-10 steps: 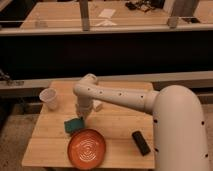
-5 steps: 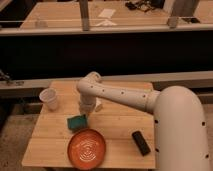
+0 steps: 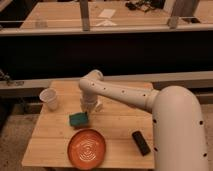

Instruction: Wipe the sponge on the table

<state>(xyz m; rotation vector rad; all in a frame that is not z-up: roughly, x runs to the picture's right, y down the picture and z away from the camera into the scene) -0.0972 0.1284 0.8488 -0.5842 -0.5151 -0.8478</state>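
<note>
The teal-green sponge (image 3: 78,119) is held by my gripper just above the light wood plank table (image 3: 117,120), left of centre. My gripper (image 3: 90,107) points down right behind the sponge's far right corner, at the end of the white arm that reaches in from the right. The wrist does not hide where the gripper meets the sponge.
A white cup (image 3: 49,98) stands near the table's left edge. An orange plate (image 3: 88,148) sits at the front, just below the sponge. A small black block (image 3: 141,142) lies at the front right. A long wooden workbench (image 3: 100,17) with metal rails runs across the back.
The sponge has moved a little to the right and away from the front edge, with the gripper moving the same way.
</note>
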